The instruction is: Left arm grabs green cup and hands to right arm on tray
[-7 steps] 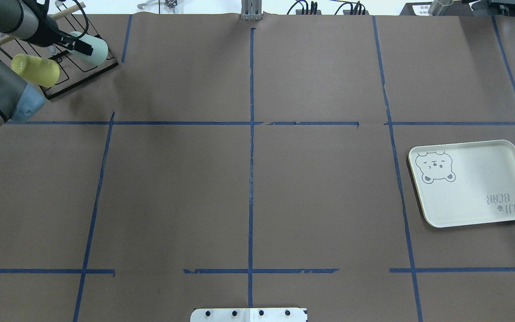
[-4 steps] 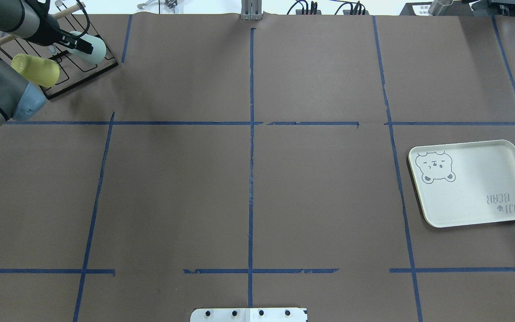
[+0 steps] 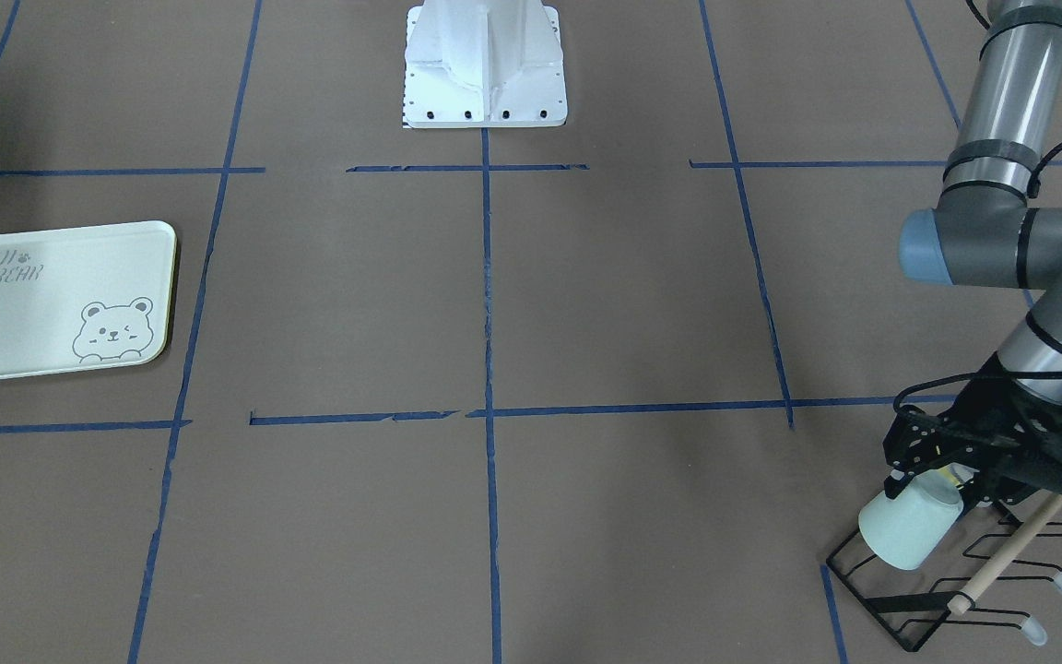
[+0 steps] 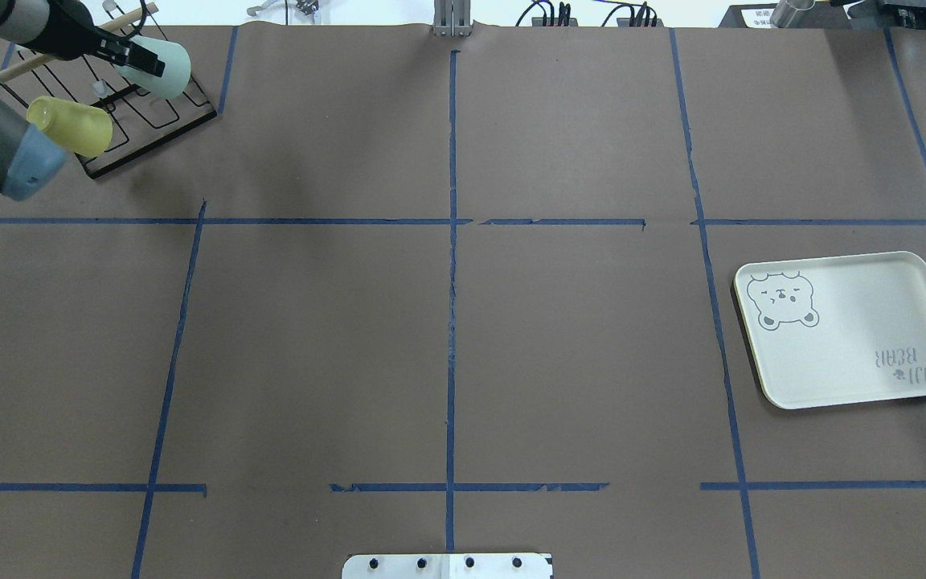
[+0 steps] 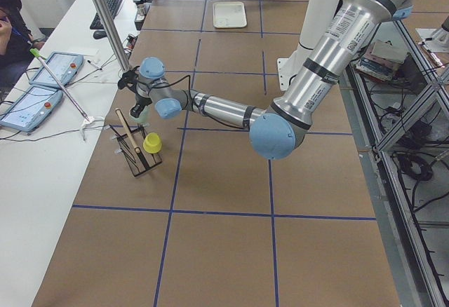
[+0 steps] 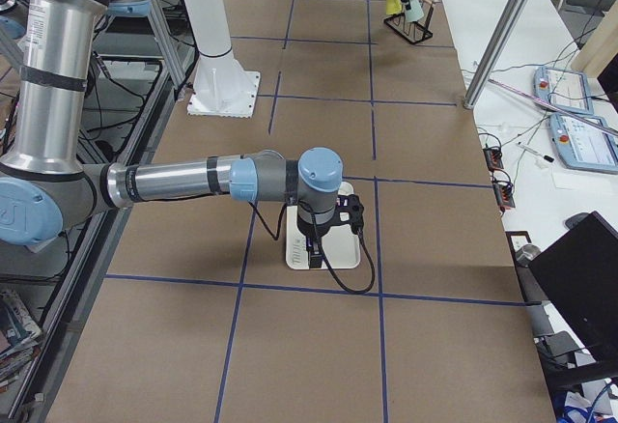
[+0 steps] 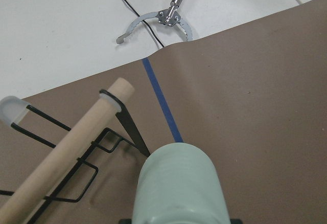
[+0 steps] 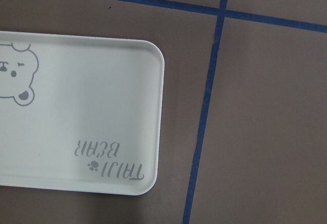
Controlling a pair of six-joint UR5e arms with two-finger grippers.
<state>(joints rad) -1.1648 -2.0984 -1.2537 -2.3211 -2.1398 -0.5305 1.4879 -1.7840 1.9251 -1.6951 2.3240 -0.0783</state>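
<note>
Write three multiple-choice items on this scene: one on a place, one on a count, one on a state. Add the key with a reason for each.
1. In the overhead view, where is the tray?
A) right side
B) centre
C) far-left corner

2. How many cups show?
A) one
B) two
C) four

3. The green cup is:
A) upright on the tray
B) lying on the table
C) held by the left fingers

Key:
1 A, it lies near the right edge.
2 B, only the green cup and a yellow cup show.
3 C, the black fingers clamp it, tilted.
</note>
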